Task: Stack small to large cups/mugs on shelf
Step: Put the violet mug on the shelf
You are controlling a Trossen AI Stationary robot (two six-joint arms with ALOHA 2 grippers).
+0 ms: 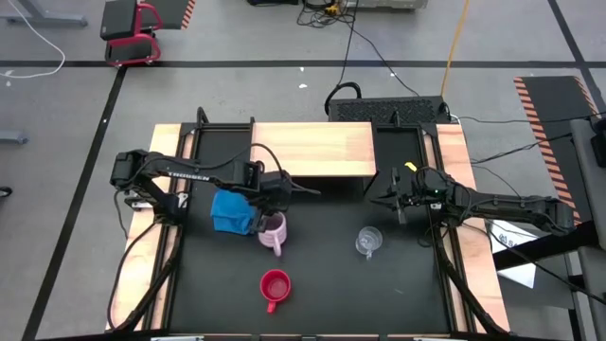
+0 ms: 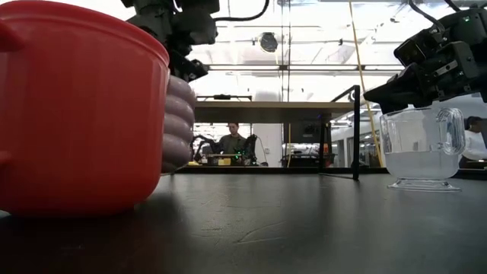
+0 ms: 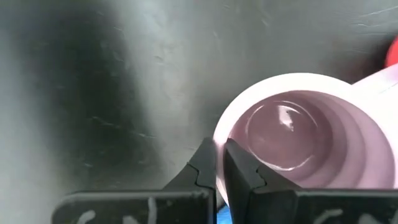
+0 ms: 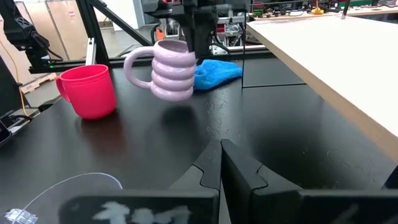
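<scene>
The pale lilac ribbed mug is just near of the blue cloth and also shows in the right wrist view. My left gripper is shut on the mug's rim from above. The red mug stands on the black tabletop near the front edge. The clear glass cup stands on the tabletop at centre right. The light wooden shelf stands at the far side with nothing on it. My right gripper is shut and empty, hovering far of the glass cup. My left gripper pinches the lilac mug's rim, one finger inside the mug and one outside. The fingers come from above, pointing down. The mug hangs about upright, a little clear of the tabletop, its handle on the side away from the fingers.
The blue cloth lies crumpled on the tabletop right beside the lilac mug. The shelf's dark legs stand between the mugs and the far edge. Bare black tabletop lies between the red mug and the glass cup.
</scene>
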